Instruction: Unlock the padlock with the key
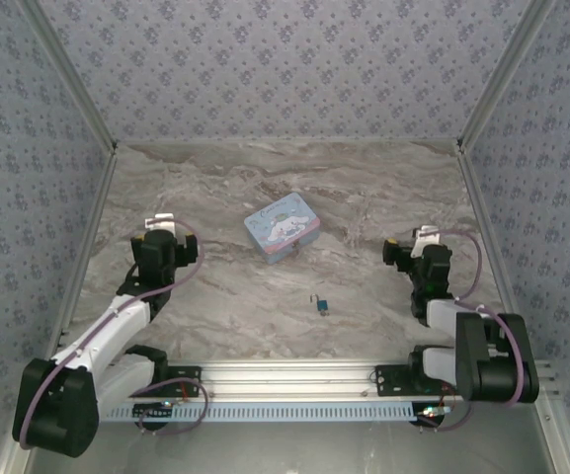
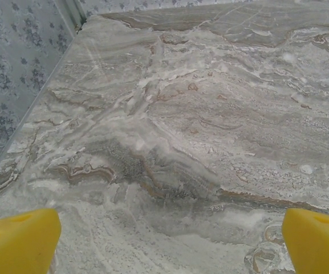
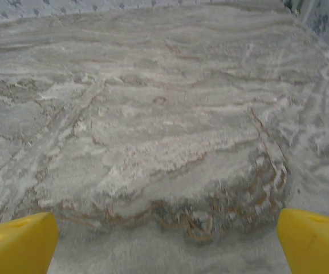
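The tiny blue-teal padlock (image 1: pixel 321 307) lies on the marble table, near the front and about midway between the arms. A slim greyish key (image 1: pixel 314 299) lies at its near end, too small to tell whether they touch. My left gripper (image 1: pixel 163 235) hovers far to the padlock's left, and my right gripper (image 1: pixel 423 240) stands off to its right. In the left wrist view the left gripper (image 2: pixel 170 242) is open, its yellow fingertips (image 2: pixel 21 240) wide apart over bare marble. The right gripper (image 3: pixel 167 242) is open the same way, fingertips (image 3: pixel 315 240) spread, nothing between them.
A light-blue cartoon tin box (image 1: pixel 282 228) sits behind the padlock at the table's middle. Patterned walls (image 1: pixel 28 197) close in the table at left, right and back. An aluminium rail (image 1: pixel 294 380) carrying the arm bases runs along the near edge.
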### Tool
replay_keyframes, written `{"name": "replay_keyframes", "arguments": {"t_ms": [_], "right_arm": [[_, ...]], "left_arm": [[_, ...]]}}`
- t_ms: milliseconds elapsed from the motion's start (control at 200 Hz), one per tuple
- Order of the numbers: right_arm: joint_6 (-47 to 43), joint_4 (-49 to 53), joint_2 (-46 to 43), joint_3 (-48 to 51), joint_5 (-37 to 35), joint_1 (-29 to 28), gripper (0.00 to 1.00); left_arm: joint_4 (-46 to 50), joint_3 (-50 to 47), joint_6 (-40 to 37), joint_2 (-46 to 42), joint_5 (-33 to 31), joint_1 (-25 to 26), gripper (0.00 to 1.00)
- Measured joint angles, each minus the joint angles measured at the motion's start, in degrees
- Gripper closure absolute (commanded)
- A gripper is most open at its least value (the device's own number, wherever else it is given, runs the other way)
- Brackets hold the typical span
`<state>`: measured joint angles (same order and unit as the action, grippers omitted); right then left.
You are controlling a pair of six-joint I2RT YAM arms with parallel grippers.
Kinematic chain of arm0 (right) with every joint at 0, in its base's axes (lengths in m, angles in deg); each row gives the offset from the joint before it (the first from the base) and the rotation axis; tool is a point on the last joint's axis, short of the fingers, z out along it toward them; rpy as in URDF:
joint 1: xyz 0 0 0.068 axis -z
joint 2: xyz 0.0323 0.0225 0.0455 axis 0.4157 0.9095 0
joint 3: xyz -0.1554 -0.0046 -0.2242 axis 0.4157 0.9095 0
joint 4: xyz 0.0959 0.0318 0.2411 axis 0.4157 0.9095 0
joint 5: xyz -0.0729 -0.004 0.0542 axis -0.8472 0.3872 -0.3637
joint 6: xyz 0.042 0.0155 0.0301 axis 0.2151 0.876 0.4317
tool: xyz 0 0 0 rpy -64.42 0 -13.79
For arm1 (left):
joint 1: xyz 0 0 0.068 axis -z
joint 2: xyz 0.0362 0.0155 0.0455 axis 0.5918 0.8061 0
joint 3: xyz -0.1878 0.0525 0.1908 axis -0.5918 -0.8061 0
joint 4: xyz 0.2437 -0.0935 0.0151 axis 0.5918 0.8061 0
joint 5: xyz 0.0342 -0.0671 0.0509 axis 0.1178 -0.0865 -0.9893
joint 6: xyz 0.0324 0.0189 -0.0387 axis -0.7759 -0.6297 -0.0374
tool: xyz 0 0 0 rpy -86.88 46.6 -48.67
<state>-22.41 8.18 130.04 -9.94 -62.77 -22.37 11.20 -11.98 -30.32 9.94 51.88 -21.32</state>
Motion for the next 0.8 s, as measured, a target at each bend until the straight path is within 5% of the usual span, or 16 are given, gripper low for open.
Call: {"name": "replay_keyframes", "arguments": {"t_ms": [280, 805], "right_arm": [[-2.3, -11.0, 12.6, -1.8, 1.0, -0.1, 0.0], [-2.3, -2.3, 15.2, -11.3, 1.7, 0.7, 0.0]], "left_arm": [[-6.4, -3.4, -1.9, 2.1, 3.8, -1.9, 0.01], [-26.2, -6.7, -5.0, 14.5, 11.8, -5.9, 0.01]]}}
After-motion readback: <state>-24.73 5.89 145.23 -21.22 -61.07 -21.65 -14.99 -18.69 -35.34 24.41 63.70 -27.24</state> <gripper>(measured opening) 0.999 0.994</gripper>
